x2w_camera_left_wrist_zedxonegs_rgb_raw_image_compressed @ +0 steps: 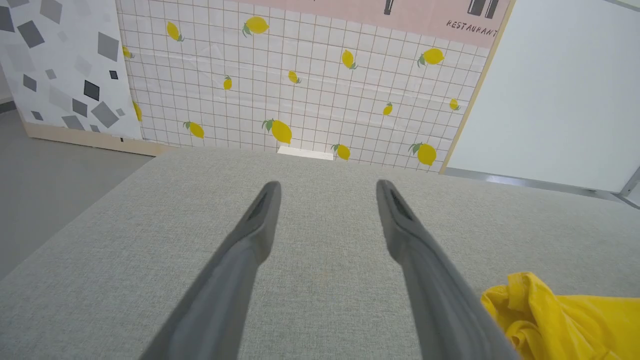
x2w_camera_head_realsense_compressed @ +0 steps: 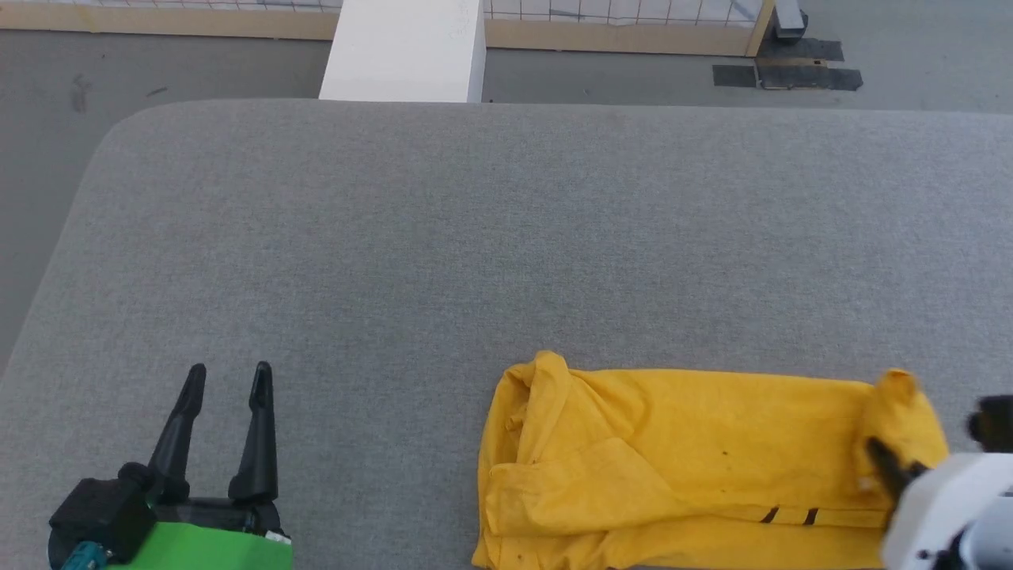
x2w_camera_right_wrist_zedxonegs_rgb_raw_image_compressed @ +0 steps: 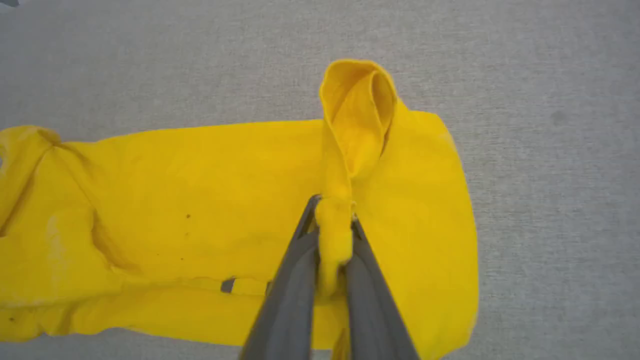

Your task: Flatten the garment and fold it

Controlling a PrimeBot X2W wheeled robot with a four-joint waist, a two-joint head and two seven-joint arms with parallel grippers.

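Low on the right of the head view, the garment point(x2w_camera_head_realsense_compressed: 681, 459) lies on the grey counter point(x2w_camera_head_realsense_compressed: 506, 237) as a long yellow band running left to right, close to the near edge. Its left end is bunched into rumpled folds, with one flap lying slantwise over the layer beneath. Two short dark strokes point(x2w_camera_head_realsense_compressed: 810, 517) show near its near hem, towards the right. At the right end the cloth is drawn up into a narrow ridge that opens into a small loop standing above the flat part. The right tool point(x2w_camera_right_wrist_zedxonegs_rgb_raw_image_compressed: 333, 212) is pressed together on that ridge, pinching a wad of yellow fabric between its two dark fingers, and its pale wrist housing covers the garment's near right corner in the head view. Well apart to the left, the left tool point(x2w_camera_head_realsense_compressed: 230, 372) sits over bare counter with its fingers spread wide and nothing between them; it does not touch the surface. The garment's bunched end shows at the lower right of the left wrist view, beside that tool's fingers. Beyond the counter's far edge stands a white block point(x2w_camera_head_realsense_compressed: 404, 47) on the grey floor point(x2w_camera_head_realsense_compressed: 47, 119), with dark mats point(x2w_camera_head_realsense_compressed: 783, 75) further right. Behind them is a tiled wall panel printed with lemons point(x2w_camera_left_wrist_zedxonegs_rgb_raw_image_compressed: 300, 75).
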